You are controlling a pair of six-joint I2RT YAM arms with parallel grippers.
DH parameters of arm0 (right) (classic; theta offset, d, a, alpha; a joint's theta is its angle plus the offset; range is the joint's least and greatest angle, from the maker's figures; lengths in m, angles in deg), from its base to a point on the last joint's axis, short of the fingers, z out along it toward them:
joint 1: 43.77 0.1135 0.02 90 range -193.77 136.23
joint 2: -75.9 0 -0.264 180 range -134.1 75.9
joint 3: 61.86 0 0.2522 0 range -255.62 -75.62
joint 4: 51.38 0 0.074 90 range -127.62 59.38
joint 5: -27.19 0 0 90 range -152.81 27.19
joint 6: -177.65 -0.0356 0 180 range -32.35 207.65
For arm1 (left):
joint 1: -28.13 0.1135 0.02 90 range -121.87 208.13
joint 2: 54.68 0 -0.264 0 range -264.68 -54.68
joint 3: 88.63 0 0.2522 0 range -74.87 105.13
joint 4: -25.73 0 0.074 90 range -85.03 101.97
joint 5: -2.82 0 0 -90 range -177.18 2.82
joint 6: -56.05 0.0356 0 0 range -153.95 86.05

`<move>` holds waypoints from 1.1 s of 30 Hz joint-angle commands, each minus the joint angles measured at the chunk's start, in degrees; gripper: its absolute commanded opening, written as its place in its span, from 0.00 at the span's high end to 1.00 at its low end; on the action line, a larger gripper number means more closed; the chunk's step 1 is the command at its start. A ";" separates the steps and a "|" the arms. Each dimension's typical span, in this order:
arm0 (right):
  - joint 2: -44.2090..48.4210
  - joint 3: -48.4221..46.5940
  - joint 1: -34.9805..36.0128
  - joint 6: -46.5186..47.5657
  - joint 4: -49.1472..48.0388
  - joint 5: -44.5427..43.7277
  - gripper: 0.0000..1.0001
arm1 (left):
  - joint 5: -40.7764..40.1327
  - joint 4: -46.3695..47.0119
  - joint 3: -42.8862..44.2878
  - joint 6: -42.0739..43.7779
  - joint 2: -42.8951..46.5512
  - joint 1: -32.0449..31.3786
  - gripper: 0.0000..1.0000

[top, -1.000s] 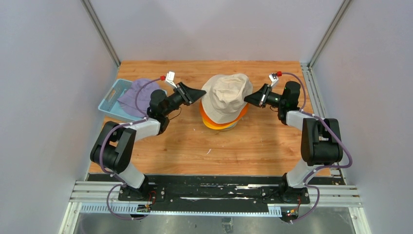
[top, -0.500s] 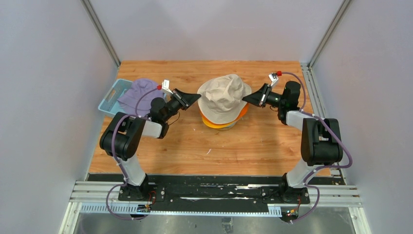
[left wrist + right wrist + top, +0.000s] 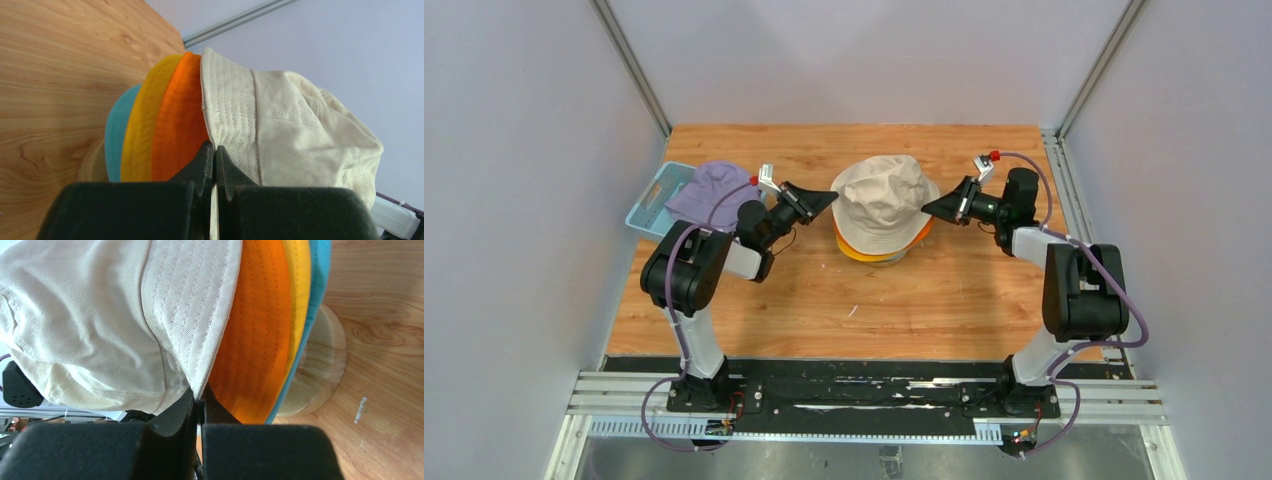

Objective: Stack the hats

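Observation:
A beige hat [image 3: 884, 200] tops a stack at the table's middle. Under it sit an orange hat [image 3: 180, 125], a yellow hat [image 3: 142, 135] and a teal hat [image 3: 116, 140], all on a clear stand [image 3: 320, 370]. My left gripper [image 3: 829, 199] is shut on the beige hat's left brim [image 3: 222, 115]. My right gripper [image 3: 927, 208] is shut on its right brim [image 3: 200, 315]. A lavender hat [image 3: 707, 195] lies in the basket at the left. The grey hat is out of view.
A light blue plastic basket [image 3: 652, 200] stands at the table's left edge behind my left arm. Grey walls enclose the table on three sides. A small white scrap [image 3: 852, 311] lies on the wood in front of the stack.
My left gripper has come down a little and shut on the beige hat's brim. My left arm's elbow has moved a little to the right.

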 commanded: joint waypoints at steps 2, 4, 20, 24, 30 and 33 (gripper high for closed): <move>1.97 1.41 -2.14 6.28 8.65 -4.79 0.99 | -0.78 2.11 0.91 -1.14 0.04 0.97 1.00; 2.34 2.21 -2.14 6.33 8.41 -4.69 0.99 | -0.35 2.30 1.07 -1.55 0.74 0.93 1.00; 3.20 3.69 -2.14 9.57 13.06 -6.04 1.00 | 1.04 2.18 -2.36 -2.26 3.95 -0.33 1.00; 2.58 1.08 -2.16 9.48 13.79 -6.72 0.99 | -0.03 1.87 -5.84 -1.39 4.42 -1.10 1.00; -1.00 -2.91 -2.07 7.99 12.04 -7.13 0.99 | -2.16 2.55 -10.70 -0.67 5.17 -2.95 1.00; -3.17 -5.34 -1.82 6.95 10.72 -6.96 0.99 | -4.08 4.03 -13.23 -1.03 5.63 -4.52 1.00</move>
